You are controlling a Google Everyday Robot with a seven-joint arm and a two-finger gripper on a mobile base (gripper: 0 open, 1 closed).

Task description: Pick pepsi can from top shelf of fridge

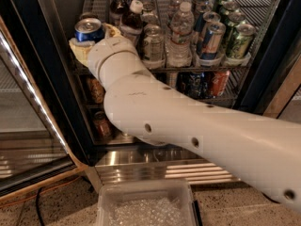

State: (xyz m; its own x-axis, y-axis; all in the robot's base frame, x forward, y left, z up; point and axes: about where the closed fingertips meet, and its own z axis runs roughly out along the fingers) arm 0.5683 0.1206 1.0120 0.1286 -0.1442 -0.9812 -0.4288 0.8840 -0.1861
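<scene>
Pincer (pixel 93 37) tight around one pepsi can (pixel 89 30) at left front of top shelf (pixel 188 69)

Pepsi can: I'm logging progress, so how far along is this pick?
Done: the fridge stands open and the tool is at the top shelf. In hand: the tool looks shut on the pepsi can. Left: bringing the can out past the fridge frame.
</scene>
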